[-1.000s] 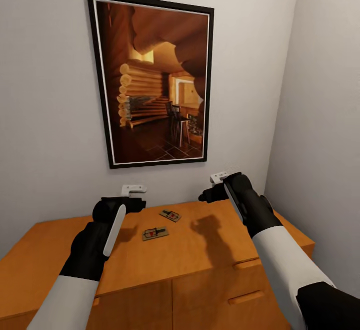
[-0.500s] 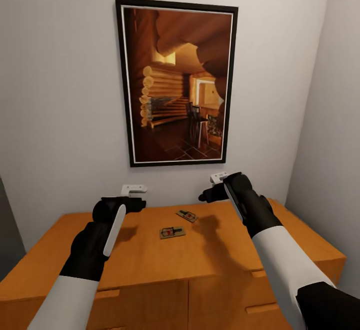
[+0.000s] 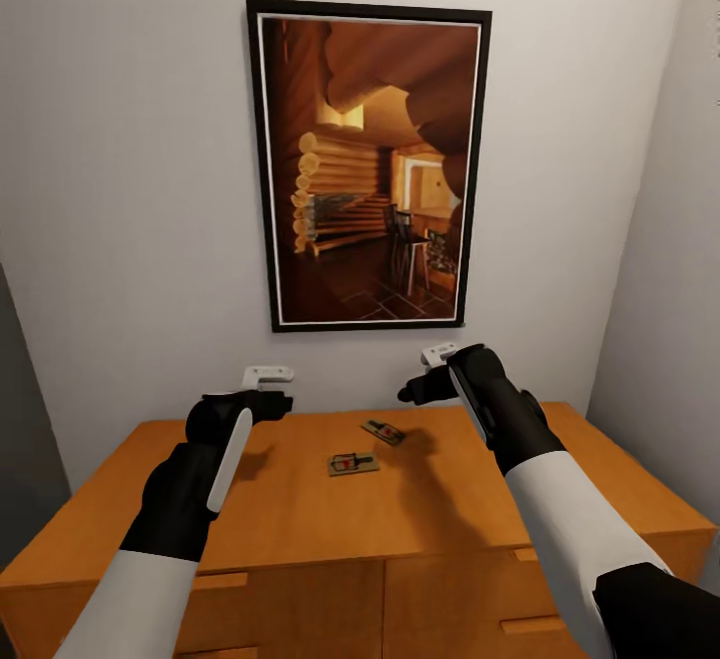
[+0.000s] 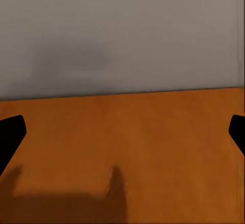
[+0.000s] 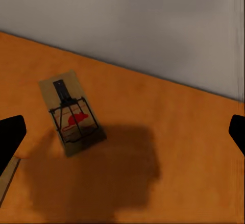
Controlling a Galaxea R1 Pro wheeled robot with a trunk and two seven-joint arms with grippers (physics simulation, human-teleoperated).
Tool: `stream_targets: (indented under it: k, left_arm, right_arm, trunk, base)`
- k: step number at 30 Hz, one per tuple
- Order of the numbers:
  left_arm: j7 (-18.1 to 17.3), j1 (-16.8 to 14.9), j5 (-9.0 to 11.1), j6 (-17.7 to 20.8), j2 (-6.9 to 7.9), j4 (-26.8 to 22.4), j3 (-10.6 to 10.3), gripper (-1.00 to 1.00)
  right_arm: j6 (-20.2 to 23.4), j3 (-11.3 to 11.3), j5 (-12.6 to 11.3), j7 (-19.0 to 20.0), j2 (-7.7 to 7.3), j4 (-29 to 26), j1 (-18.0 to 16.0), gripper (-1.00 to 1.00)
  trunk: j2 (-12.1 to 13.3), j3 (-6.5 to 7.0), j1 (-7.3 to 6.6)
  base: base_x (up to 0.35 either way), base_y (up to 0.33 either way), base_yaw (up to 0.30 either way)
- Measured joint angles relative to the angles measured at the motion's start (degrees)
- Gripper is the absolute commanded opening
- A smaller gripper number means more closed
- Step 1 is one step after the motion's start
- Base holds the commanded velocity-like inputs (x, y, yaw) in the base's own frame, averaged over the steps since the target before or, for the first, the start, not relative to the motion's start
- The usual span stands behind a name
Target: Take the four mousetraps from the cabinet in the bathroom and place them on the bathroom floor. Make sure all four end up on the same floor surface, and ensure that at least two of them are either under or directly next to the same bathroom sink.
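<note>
On the left, the left gripper (image 3: 268,391) hangs above the bare left part of the cabinet (image 3: 150,499); the left wrist view shows its fingertips far apart at the frame edges, so the jaws stand wide with nothing between them. Toward the middle of the cabinet top lie two mousetraps: the nearer mousetrap (image 3: 353,463) and, just behind and to its right, the farther mousetrap (image 3: 384,431), closer to the wall (image 3: 120,189). Neither touches the other. The right gripper (image 3: 425,377) hovers above the farther one, likewise spread wide and empty.

Risk, as judged: each trap is thin and flat on a smooth top, so a descent off centre could push it along the wood rather than grip it, or knock it into its neighbour. A shallow closing could catch only the wire parts and let the board drop.

Surface and room: orange-brown wood, level, with bar handles (image 3: 222,580) on the fronts below. A framed picture (image 3: 370,164) hangs above. Grey walls close in at right.
</note>
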Motion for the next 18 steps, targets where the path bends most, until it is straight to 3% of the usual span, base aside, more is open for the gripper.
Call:
stream_targets:
  k: [18]
  left_arm:
    - [0.0,0.0,0.1,-0.3,-0.09,0.1,0.0,1.00]
  right_arm:
    - [0.0,0.0,0.2,-0.3,-0.40,0.1,0.0,1.00]
  trunk:
    - [0.0,0.00,0.00]
  base:
    - [0.000,-0.250,0.001]
